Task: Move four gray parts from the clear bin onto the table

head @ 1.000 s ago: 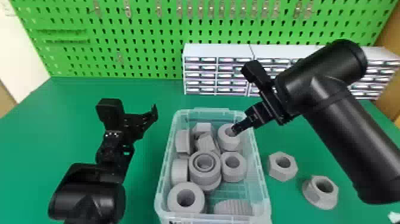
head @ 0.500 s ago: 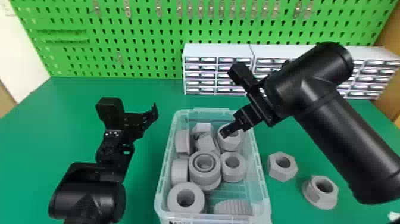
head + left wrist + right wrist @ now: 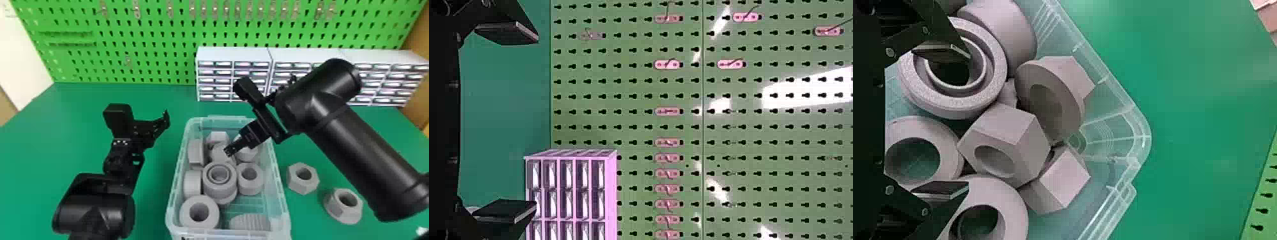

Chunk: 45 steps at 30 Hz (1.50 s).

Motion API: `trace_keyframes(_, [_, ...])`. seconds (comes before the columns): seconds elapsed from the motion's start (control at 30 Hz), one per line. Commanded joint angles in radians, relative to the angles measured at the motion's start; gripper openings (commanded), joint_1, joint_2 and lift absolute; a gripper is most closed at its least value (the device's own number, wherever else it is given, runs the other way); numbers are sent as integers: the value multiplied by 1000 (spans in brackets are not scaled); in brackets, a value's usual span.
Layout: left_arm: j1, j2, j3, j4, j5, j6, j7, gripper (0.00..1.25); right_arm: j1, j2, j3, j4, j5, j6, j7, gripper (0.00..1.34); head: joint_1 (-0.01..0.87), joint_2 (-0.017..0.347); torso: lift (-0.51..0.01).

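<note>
The black right gripper [image 3: 229,151] is over the clear plastic bin [image 3: 172,204] of gray parts, its fingers partly open, holding nothing; whether they touch a part, I cannot tell. The black left gripper [image 3: 143,125], beside the bin above the green worktop [image 3: 28,153], is wide open. A gray hexagonal nut [image 3: 313,180] and a gray flanged nut [image 3: 335,209] lie right of the bin. The right wrist view shows one finger [image 3: 940,50] overlapping a gray double-ringed part [image 3: 995,75].
</note>
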Motion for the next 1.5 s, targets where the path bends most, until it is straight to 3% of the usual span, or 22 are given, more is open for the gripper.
trace_keyframes(0.0, [-2,0,1,-1,0,0,-1,1131,-1,4,6,19,-7,-8,-1,974,693,72,-52])
trace_keyframes(0.4, [-5,0,-1,1,-3,0,1,1131,5,13,3,119,-15,-63,-1,963,693,72,-52])
trace_keyframes(0.63, [-8,0,-4,1,-3,0,-1,1132,10,14,5,178,-111,-99,-46,963,693,72,-52])
trace_keyframes(1.47, [-11,6,-4,2,-3,0,1,1132,2,16,40,184,-151,-116,-55,963,693,72,-52])
